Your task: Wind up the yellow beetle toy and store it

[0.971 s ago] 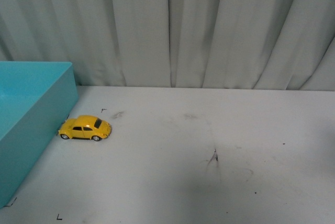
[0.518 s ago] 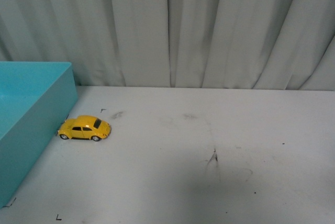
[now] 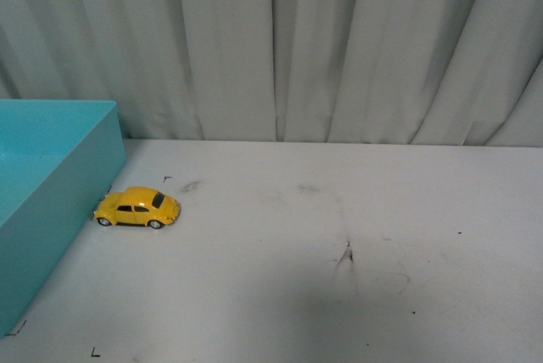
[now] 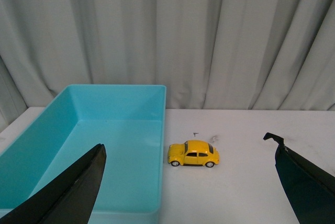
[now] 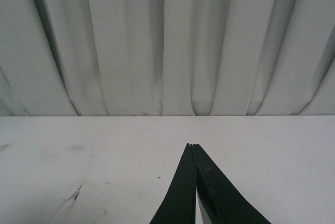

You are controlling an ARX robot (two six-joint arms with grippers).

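Observation:
The yellow beetle toy (image 3: 137, 207) stands on its wheels on the white table, its nose close against the side wall of the turquoise box (image 3: 51, 202). It also shows in the left wrist view (image 4: 193, 153), beside the box (image 4: 118, 130). My left gripper (image 4: 188, 153) is open and empty, its black fingers (image 4: 73, 190) spread wide, one over the box and one over the table, the car well ahead between them. My right gripper (image 5: 191, 145) is shut and empty above bare table. Neither arm shows in the front view.
A pleated grey curtain (image 3: 322, 41) hangs behind the table's far edge. The white tabletop (image 3: 356, 210) has dark scuff marks (image 3: 346, 254) in the middle and small black corner marks near the box.

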